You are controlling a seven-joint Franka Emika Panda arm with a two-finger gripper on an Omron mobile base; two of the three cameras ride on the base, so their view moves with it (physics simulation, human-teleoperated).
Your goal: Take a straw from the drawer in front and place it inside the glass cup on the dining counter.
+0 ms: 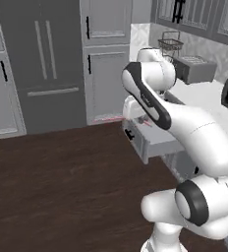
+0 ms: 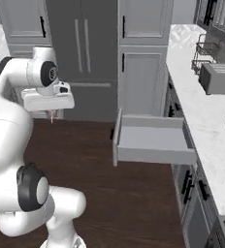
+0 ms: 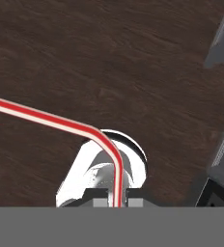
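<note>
Jaws pinch the straw at its bent end; long axis runs sideways, left of jaws, over the floor.

The straw is running off the left edge of the hand view, its far end cut away. Its lower end is vanishing between the gripper fingertips, themselves mostly hidden. In the left base view, the arm is covering much of the drawer.
</note>
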